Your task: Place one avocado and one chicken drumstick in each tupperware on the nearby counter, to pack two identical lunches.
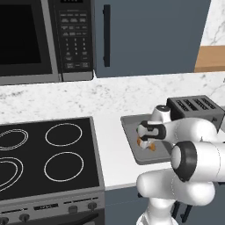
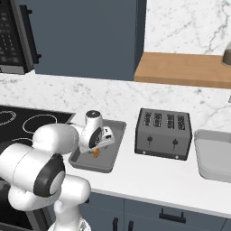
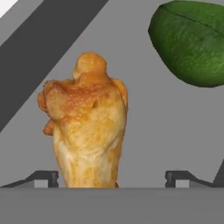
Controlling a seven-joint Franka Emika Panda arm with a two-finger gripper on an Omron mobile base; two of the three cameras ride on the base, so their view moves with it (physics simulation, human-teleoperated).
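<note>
Chicken drumstick [image 3: 87, 127] lying in near tupperware [image 2: 115, 131] on counter [image 2: 149, 176], beside avocado [image 3: 192, 41]. Gripper [image 3: 111, 177] spread wide, released, straddling the drumstick. Best lifted straight up, clear of the rim, before heading for the far-right tupperware [image 2: 212, 169].

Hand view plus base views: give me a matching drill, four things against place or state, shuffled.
Things:
1 drumstick
2 avocado
3 toaster
4 jaws

Places or states:
A green, beside the chicken
B standing wide open
C on the counter, between the two containers
D lying between the finger tips, in the left container

Pairs: 1-D, 2-A, 3-C, 4-B
</note>
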